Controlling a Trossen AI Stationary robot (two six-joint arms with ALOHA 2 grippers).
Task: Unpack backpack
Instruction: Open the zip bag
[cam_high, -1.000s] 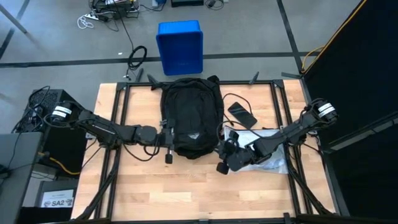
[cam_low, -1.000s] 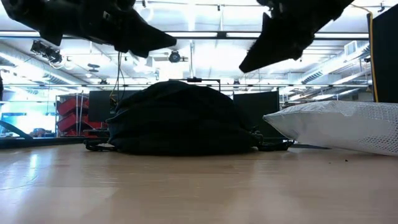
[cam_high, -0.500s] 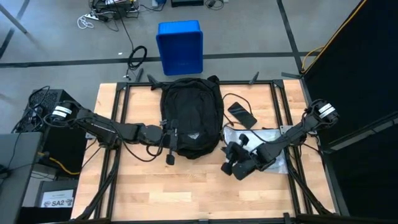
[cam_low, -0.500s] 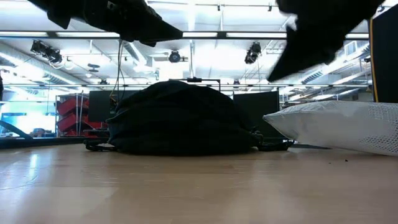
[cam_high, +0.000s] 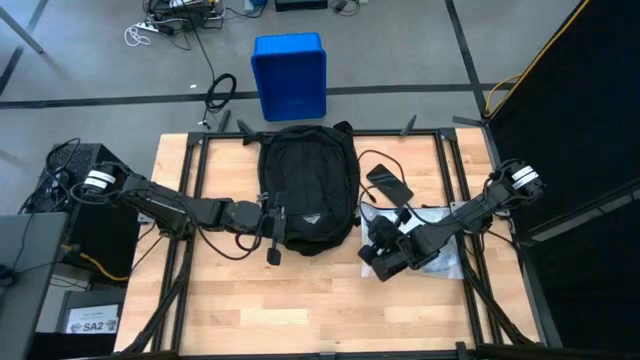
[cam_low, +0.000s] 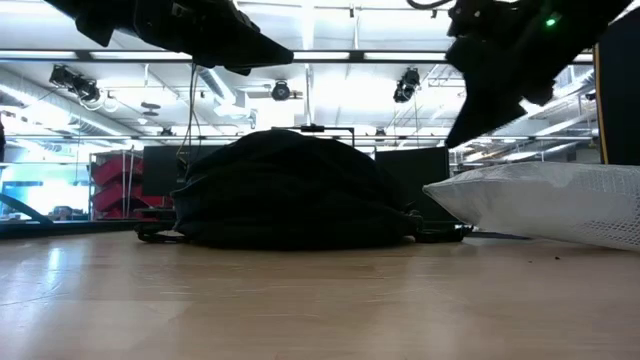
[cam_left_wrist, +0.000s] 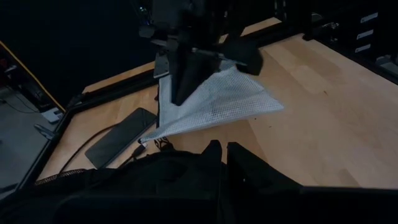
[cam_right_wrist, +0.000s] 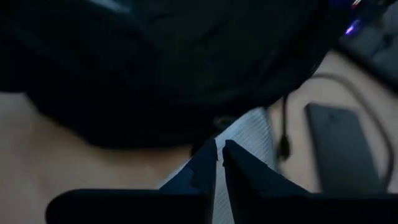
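Wooden table (cam_high: 300, 300) under both arms: backpack (cam_high: 308, 190) below the pinched-shut left gripper (cam_high: 272, 222), while the empty, closed right gripper (cam_high: 372, 248) hovers above the white mesh pouch (cam_high: 440, 262), phone (cam_high: 389, 184) just beyond.

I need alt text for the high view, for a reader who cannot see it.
A black backpack lies on a wooden table, between two robot arms. The left gripper is shut at its side; the right gripper is shut above a white mesh bag, near a phone.
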